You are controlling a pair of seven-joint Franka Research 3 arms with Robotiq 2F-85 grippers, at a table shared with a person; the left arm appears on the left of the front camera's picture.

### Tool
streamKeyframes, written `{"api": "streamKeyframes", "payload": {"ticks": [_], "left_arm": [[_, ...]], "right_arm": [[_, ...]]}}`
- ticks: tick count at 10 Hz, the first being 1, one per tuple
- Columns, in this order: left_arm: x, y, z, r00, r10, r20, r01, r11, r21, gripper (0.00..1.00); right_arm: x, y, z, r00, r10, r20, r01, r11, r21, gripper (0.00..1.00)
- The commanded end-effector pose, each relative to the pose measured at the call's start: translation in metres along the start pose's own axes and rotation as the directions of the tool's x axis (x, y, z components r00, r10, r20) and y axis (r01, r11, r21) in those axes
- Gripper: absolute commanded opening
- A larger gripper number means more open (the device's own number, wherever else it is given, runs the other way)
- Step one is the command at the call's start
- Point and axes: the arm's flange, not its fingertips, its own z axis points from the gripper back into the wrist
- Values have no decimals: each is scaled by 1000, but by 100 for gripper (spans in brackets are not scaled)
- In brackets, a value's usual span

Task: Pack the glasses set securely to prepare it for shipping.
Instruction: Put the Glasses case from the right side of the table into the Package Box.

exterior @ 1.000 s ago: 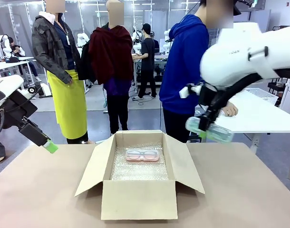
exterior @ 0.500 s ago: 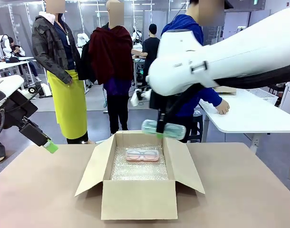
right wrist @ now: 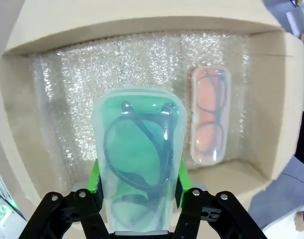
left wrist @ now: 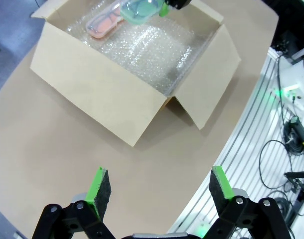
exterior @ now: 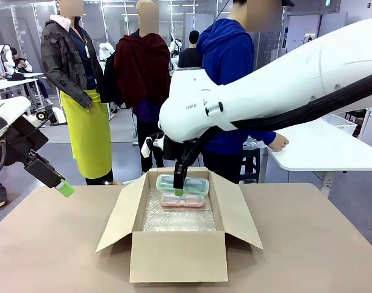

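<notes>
I count two glasses cases, both mid-frame: one pink case [exterior: 183, 201] and one mint green case [exterior: 199, 182]. One cardboard box [exterior: 177, 256], one bubble-wrap sheet [exterior: 177, 221], one bench [exterior: 46, 244]. Two hands: left hand [exterior: 65, 188] at the left edge, right hand [exterior: 178, 187] at centre.

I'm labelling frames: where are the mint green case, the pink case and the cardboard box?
mint green case [right wrist: 137, 167], right wrist view, middle of its lid.
pink case [right wrist: 209, 117], right wrist view, middle of its lid.
cardboard box [exterior: 178, 264], front view, near outer wall.
</notes>
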Motion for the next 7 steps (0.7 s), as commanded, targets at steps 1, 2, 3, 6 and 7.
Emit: {"api": "streamKeyframes", "payload": {"ticks": [1, 2, 3, 6, 7], "left_arm": [[-1, 2, 0, 1000, -17, 24, 17, 1000, -13, 100], [-1, 2, 0, 1000, -17, 24, 17, 1000, -13, 100], [-1, 2, 0, 1000, -17, 24, 17, 1000, -13, 100], [-1, 2, 0, 1000, -17, 24, 17, 1000, -13, 100], [-1, 2, 0, 1000, -17, 24, 17, 1000, -13, 100]], "right_arm": [[-2, -4, -29, 1000, -5, -9, 5, 1000, 15, 31], [-2, -6, -45, 1000, -12, -12, 12, 999, 33, 31], [1, -6, -61, 1000, 2, -24, -1, 1000, 28, 31], [2, -9, -103, 998, -3, -55, 7, 998, 69, 31], [3, -10, -107, 998, -4, -68, 9, 996, 83, 31]]}}
